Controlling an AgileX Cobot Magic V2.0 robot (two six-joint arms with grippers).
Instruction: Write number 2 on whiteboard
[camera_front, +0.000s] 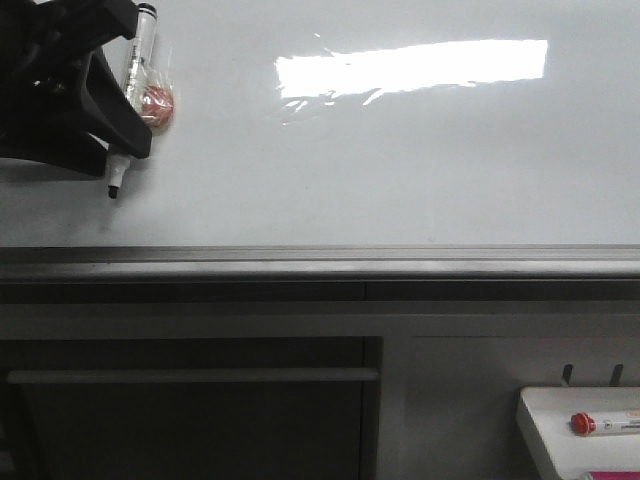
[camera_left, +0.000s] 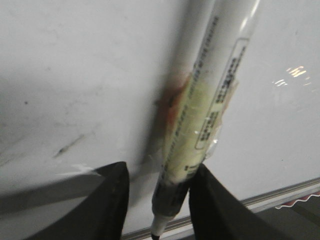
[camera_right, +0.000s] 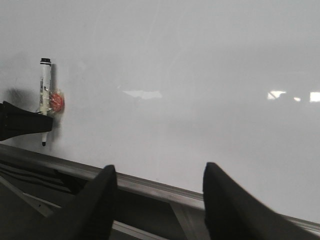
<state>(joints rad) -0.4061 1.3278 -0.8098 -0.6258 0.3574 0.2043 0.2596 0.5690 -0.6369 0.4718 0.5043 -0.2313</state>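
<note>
no number 2 is showing on the whiteboard yet, so the writing looks like it is not started. all of the job is waiting to be done.

in the front view the left gripper is sitting at about 10 o'clock on the board, and the marker is sitting between its fingers, tip pointing down to 6 o'clock, just above the grey rail. i cannot tell if the tip is touching the board.

the left wrist view is showing the marker up close. it is leaning on one finger, and a gap is showing by the other, so i cannot tell if the grip is tight. it is also showing faint dark smudges, not a number.

the right wrist view is showing the right gripper spread wide, holding nothing, near the rail. only the front view is showing the small tray with a red-capped marker at 5 o'clock.
</note>
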